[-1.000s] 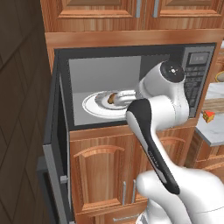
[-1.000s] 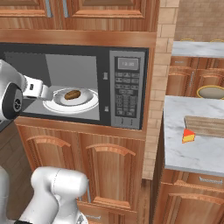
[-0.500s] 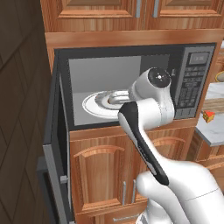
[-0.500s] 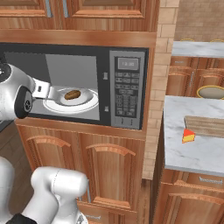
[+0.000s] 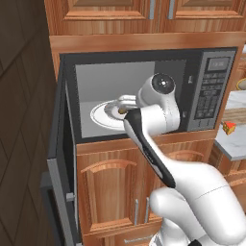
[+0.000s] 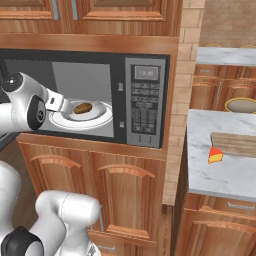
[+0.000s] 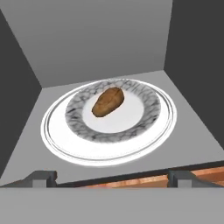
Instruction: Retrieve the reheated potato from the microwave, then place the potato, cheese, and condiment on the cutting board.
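Note:
The brown potato (image 7: 108,102) (image 6: 82,107) lies on a white plate (image 7: 57,144) (image 6: 97,119) (image 5: 98,117) inside the open microwave (image 5: 210,91) (image 6: 145,100). My gripper (image 7: 111,179) (image 6: 66,105) stands open at the cavity's mouth, just short of the plate's near rim, with nothing between its fingers. On the counter to the right, the orange-yellow cheese (image 6: 215,155) (image 5: 229,128) sits beside the near edge of the light-wood cutting board (image 6: 235,144) (image 5: 238,115). The condiment is out of view.
The microwave door (image 5: 57,158) hangs open to the left of the arm. The grey cavity walls close in on both sides of the plate. A yellow-rimmed round stool stands behind the marble counter (image 6: 220,175). Wooden cabinets stand below and above.
The hand has pushed forward to the microwave's mouth, nearer the plate, and the arm's elbow has swung left. The jaws stay wide open.

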{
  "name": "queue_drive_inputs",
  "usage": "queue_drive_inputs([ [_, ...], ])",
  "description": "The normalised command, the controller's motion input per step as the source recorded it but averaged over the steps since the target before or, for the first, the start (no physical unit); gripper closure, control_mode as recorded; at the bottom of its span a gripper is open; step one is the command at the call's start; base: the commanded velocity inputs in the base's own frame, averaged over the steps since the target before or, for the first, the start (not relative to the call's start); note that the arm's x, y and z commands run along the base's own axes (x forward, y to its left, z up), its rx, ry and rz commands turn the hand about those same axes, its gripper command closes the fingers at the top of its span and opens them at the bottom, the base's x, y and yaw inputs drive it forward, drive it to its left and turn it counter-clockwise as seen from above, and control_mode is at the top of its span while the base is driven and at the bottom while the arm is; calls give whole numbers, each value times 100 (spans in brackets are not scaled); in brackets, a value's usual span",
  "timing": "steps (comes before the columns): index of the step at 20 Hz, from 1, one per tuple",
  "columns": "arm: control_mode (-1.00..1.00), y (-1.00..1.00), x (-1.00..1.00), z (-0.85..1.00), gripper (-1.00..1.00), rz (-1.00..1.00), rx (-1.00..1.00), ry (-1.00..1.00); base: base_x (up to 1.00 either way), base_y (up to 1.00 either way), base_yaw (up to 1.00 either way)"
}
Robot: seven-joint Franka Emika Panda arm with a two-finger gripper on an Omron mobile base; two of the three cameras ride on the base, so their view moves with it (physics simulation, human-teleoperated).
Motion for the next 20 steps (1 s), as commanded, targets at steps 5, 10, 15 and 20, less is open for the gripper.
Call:
queue_drive_inputs([
  [5, -100, 0, 32, -22, -100, -3, 11, 0, 0, 0, 0],
  [10, -100, 2, 28, -29, -100, 0, 2, -2, 0, 0, 0],
  [15, -100, 0, 42, -15, -100, 0, 0, 0, 0, 0, 0],
  [20, -100, 4, 40, -4, -100, 0, 0, 0, 0, 0, 0],
])
